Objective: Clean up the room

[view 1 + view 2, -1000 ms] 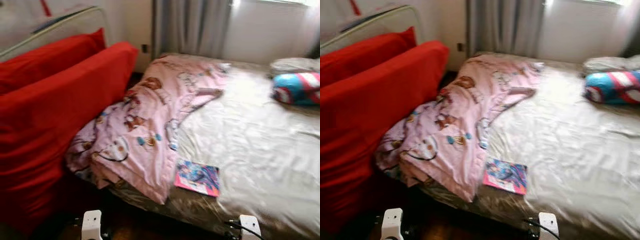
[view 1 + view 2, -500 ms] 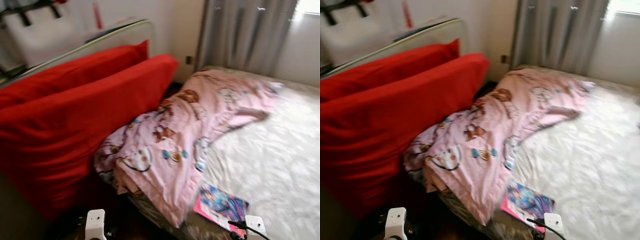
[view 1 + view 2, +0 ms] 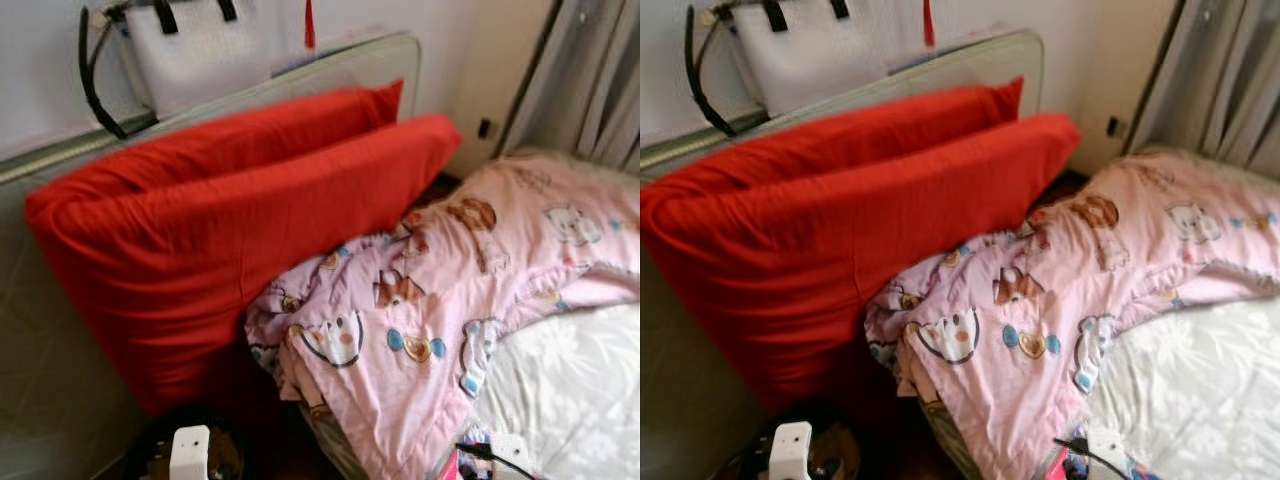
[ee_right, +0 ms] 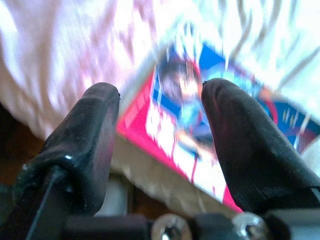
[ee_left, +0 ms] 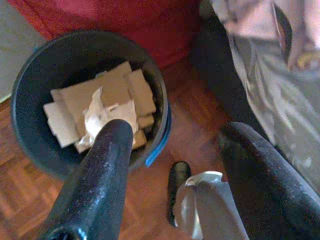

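Your right pincer (image 4: 157, 150) hangs released over the pink-edged magazine (image 4: 200, 135) at the bed's near edge, at 5 o'clock in your head view. Bring it down squarely before closing, and pinch the cover clear of the pink quilt (image 3: 450, 300). Your left pincer (image 5: 170, 165) is released too, empty above the dark bin (image 5: 30, 90) of cardboard scraps on the floor. Since a second ago your view has swung left: red pillows (image 3: 230, 220) now dominate, and the striped cushion has left the picture.
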`<state>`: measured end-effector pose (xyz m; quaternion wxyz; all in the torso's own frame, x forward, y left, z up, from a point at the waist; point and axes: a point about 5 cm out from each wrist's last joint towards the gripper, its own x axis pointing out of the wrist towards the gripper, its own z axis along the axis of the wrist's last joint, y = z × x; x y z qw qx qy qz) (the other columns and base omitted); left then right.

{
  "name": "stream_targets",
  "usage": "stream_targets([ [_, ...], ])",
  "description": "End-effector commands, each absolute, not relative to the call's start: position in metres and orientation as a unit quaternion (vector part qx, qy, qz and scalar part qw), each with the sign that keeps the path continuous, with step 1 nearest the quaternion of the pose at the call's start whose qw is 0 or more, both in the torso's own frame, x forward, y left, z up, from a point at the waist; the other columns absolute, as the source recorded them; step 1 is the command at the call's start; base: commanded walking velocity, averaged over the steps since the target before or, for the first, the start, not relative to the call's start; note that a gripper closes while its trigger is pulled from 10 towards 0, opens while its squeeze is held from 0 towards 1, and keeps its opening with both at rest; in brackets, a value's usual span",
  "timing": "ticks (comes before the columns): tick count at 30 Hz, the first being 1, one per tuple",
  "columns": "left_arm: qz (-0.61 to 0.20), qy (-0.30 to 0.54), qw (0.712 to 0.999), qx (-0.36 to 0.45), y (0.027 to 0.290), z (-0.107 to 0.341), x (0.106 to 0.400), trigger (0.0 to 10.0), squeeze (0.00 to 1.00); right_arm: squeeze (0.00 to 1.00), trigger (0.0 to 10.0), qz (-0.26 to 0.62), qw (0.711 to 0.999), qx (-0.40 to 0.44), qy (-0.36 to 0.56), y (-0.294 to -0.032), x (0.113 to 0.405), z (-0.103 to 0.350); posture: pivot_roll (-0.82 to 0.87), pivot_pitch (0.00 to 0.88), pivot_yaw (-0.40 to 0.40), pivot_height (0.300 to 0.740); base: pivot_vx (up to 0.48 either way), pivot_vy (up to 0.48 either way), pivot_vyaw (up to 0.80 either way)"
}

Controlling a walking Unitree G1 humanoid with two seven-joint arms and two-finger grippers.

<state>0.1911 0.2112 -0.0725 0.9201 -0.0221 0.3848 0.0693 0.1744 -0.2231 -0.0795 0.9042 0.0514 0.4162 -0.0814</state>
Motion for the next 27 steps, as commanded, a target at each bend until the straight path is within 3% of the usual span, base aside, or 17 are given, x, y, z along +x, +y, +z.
stream_targets([
  [1,0.072,0.302,0.950,-0.026,0.216,-0.053,0.214,10.0,0.00,0.00,10.0,-0.087,0.932,0.075,0.342,-0.218,0.201,-0.064,0.08,0.000,-0.050,0.720,0.000,0.000,0.00],
  [6,0.062,0.210,0.975,-0.022,0.219,-0.025,0.244,10.0,0.00,0.00,10.0,-0.080,0.959,0.075,0.263,-0.213,0.241,-0.037,0.08,0.000,-0.053,0.720,0.000,0.000,0.00],
  [10,0.065,0.234,0.970,-0.022,0.217,-0.032,0.240,10.0,0.00,0.00,10.0,-0.083,0.956,0.075,0.270,-0.211,0.239,-0.039,0.07,0.000,-0.054,0.720,0.000,0.000,0.00],
  [20,0.071,0.299,0.951,-0.025,0.216,-0.055,0.209,10.0,0.00,0.00,10.0,-0.090,0.932,0.076,0.342,-0.206,0.205,-0.064,0.08,0.000,-0.051,0.720,0.000,0.000,0.00],
  [27,0.065,0.318,0.945,-0.023,0.214,-0.060,0.203,10.0,0.00,0.00,10.0,-0.103,0.909,0.073,0.397,-0.232,0.169,-0.078,0.08,0.000,-0.047,0.720,0.000,0.000,0.00],
])
